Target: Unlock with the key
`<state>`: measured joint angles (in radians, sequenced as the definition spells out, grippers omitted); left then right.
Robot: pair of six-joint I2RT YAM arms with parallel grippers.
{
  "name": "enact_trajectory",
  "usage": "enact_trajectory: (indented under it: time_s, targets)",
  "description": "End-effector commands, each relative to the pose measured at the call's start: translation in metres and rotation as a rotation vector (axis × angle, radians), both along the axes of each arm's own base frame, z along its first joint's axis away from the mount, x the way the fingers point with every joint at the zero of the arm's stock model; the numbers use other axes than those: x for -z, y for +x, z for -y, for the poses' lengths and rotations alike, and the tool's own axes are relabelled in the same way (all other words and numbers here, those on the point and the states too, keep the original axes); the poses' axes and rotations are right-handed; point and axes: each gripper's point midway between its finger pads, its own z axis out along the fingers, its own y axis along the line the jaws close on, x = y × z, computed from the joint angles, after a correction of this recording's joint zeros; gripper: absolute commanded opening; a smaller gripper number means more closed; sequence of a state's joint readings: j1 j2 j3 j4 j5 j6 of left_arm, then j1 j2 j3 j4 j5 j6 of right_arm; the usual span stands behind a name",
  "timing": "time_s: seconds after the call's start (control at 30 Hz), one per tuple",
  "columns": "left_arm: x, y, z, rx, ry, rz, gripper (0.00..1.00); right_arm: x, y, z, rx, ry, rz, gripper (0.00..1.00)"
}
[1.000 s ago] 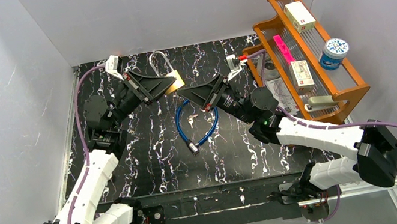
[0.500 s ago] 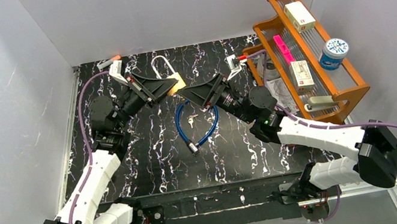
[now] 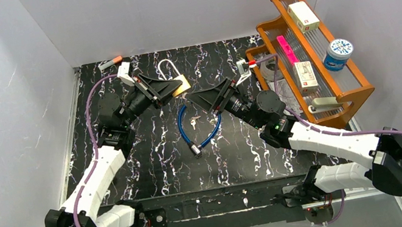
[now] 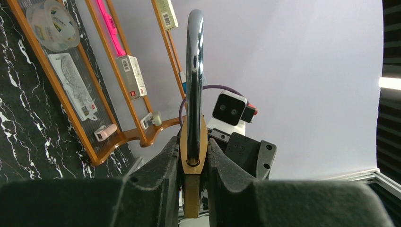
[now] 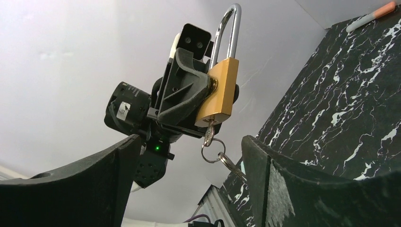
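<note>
From the top view, your left gripper (image 3: 173, 86) is clamped on the brass padlock (image 3: 179, 84) and holds it in the air above the far part of the table (image 3: 150, 159). The right gripper (image 3: 193, 98) stands just beside the lock with its jaws wide apart and holds nothing. The blue cable lock (image 3: 206, 130) lies below them on the table; it is not part of this step, so keep clear of it.

In the left wrist view you see the padlock edge-on, with the fingers (image 4: 158, 182) pressing on its two flat faces and the shackle (image 4: 195, 71) pointing up. This grip looks square. Do not loosen it, because I judge that the body will try to rotate when the key is turned.

In the right wrist view, the key (image 5: 208, 133) sits in the bottom of the padlock, and the key ring (image 5: 211, 152) hangs free under it. The key is between your open fingers (image 5: 302, 184) but not yet touched. Whether the shackle is released, I cannot tell. Bring the jaws up along the axis of the key, close on its flat head and not on the ring, then turn the wrist about that axis without pulling down.
</note>
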<state>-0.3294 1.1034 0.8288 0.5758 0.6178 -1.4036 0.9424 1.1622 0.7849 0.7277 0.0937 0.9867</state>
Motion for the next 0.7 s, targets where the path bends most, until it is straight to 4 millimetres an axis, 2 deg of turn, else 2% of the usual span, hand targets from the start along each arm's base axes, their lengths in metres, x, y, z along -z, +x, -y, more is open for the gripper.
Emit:
enact_trajectory:
  time_s: [0.0, 0.17, 0.27, 0.37, 0.57, 0.67]
  targets:
    - [-0.033, -0.01, -0.002, 0.016, -0.05, 0.111, 0.0, -0.01, -0.001, 0.003, 0.008, -0.005, 0.052, 0.79]
    - [-0.038, -0.017, -0.001, 0.043, -0.044, 0.145, 0.0, -0.015, 0.003, 0.002, 0.015, -0.007, 0.078, 0.5]
    - [-0.039, -0.019, -0.001, 0.049, -0.043, 0.151, 0.0, -0.017, 0.004, 0.001, 0.006, 0.003, 0.084, 0.37]
    - [-0.04, -0.021, -0.002, 0.051, -0.043, 0.158, 0.0, -0.018, 0.005, -0.001, -0.004, 0.015, 0.076, 0.31]
    - [-0.044, -0.028, -0.003, 0.056, -0.045, 0.185, 0.0, -0.024, 0.006, -0.008, -0.034, 0.038, 0.075, 0.26]
    - [-0.046, -0.03, -0.004, 0.057, -0.044, 0.201, 0.0, -0.027, 0.008, -0.011, -0.044, 0.05, 0.078, 0.11]
